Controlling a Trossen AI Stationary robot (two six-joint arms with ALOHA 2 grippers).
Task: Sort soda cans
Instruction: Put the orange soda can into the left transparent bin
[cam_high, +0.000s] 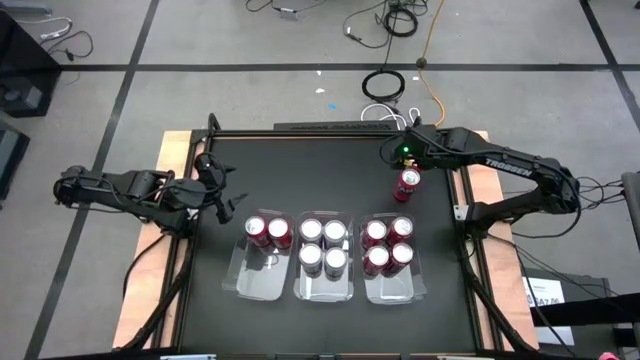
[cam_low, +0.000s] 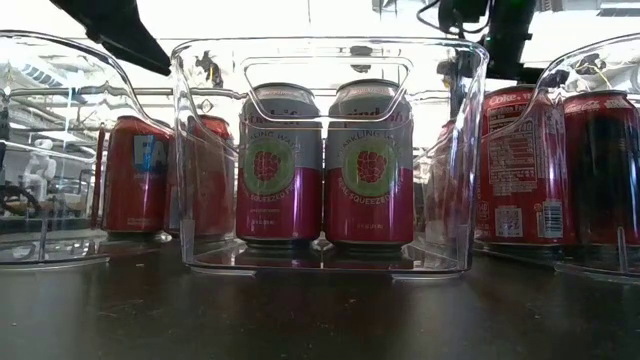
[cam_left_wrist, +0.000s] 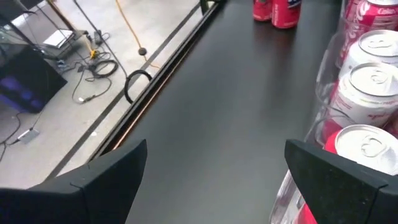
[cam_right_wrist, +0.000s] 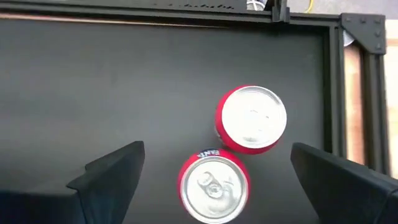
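Here the left claw (cam_high: 222, 200) hangs with fingers apart at the table's (cam_high: 300, 165) left edge, just beside the left tray's two soda cans (cam_high: 268, 231). Farther right, the right claw (cam_high: 408, 160) stands spread, empty, directly above two loose red cans (cam_right_wrist: 233, 149) standing touching on the table.

Clear trays: you see three in a row in the high view: left tray (cam_high: 262, 283), middle tray (cam_high: 324, 286), right tray (cam_high: 393, 289).
Cans in left tray: two (cam_high: 258, 230).
Cans in middle tray: four (cam_high: 311, 231).
Cans in right tray: four (cam_high: 376, 232).
Loose cans on the table: two per the right wrist view, standing just beside each other, one (cam_right_wrist: 252, 119) and another (cam_right_wrist: 214, 188); the high view shows them as one cluster (cam_high: 406, 184).
Cans in total: you count twelve.
Robot arms: two.
Grippers: two, left gripper (cam_high: 222, 195) and right gripper (cam_high: 404, 153).
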